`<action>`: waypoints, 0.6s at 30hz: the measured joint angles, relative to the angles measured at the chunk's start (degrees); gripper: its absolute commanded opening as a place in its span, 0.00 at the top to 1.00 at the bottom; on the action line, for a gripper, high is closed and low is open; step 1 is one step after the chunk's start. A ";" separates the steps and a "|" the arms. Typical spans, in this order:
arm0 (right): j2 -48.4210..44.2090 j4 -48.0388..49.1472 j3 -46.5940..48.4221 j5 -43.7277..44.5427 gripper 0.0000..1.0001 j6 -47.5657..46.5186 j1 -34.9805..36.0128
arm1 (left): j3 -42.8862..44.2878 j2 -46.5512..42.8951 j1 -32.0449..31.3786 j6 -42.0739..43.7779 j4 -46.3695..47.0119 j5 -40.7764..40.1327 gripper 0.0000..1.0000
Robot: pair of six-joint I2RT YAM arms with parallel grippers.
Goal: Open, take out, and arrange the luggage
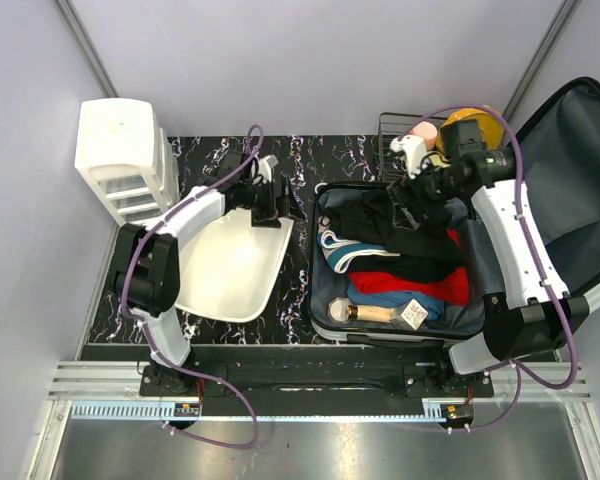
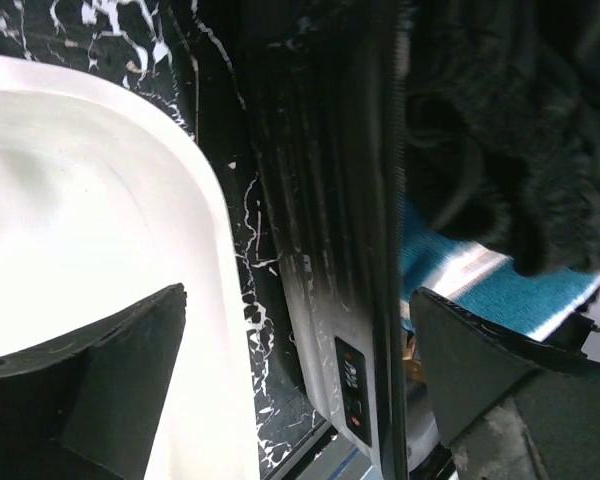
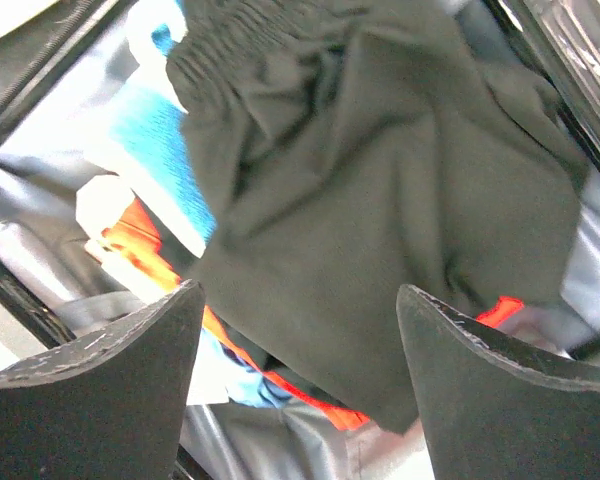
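- White tag [image 1: 413,313] among the packed clothes: print too small to read.
- luggage [image 1: 316,300] lies open on the table's [image 1: 200,150] right half, lid tipped right (hinge side runs near-to-far).
- Narrow marbled strip between its left wall and the white tub [image 1: 230,285].
- left gripper [image 1: 272,203]: jaws apart, empty, by the tub's far right corner.
- right gripper [image 1: 417,205]: jaws apart over dark clothing [image 3: 360,180].

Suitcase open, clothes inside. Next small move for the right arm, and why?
Probably lower the right gripper onto the dark garment and close. Its jaws stand open just above that cloth, holding nothing, and the garment lies on top of the pile in the suitcase. The left gripper is open by the white tub.
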 measured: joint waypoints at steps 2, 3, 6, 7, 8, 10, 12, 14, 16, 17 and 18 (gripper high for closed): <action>0.15 1.79 -0.72 0.15 0.09 1.38 3.80 | -0.57 -3.34 0.39 1.60 -0.04 -0.61 0.01; 0.26 2.69 -1.38 0.31 0.10 2.10 5.77 | -1.01 -5.27 0.55 2.25 0.24 -0.96 0.01; 1.53 4.85 -2.86 1.40 0.09 4.48 10.54 | -2.73 -11.21 1.31 3.52 1.18 -1.40 0.01; 2.14 5.73 -3.26 2.01 0.09 5.31 11.98 | -3.06 -12.92 1.53 3.82 1.66 -1.42 0.01; 2.67 6.84 -3.76 2.73 0.09 6.08 13.22 | -3.10 -13.92 1.64 4.17 1.95 -1.40 0.01; 3.78 9.22 -4.98 5.18 0.10 7.50 15.87 | -3.13 -15.32 2.01 4.68 3.50 -1.38 0.01; 5.22 10.64 -5.14 7.52 0.10 8.48 17.57 | -3.13 -15.30 2.10 4.70 4.59 -0.63 0.01; 6.56 12.11 -5.14 9.60 0.06 9.11 18.58 | -3.10 -14.51 1.92 4.63 4.98 0.15 0.05; 7.08 12.76 -5.14 11.58 0.04 9.57 18.69 | -2.47 -12.87 1.27 4.00 5.18 1.33 0.12; 7.08 12.90 -5.11 12.61 0.04 9.75 18.62 | -1.75 -11.63 0.76 2.99 5.42 2.36 0.14; 7.02 12.83 -4.90 13.22 0.04 9.94 18.51 | -0.72 -10.01 0.07 1.86 6.08 3.37 0.16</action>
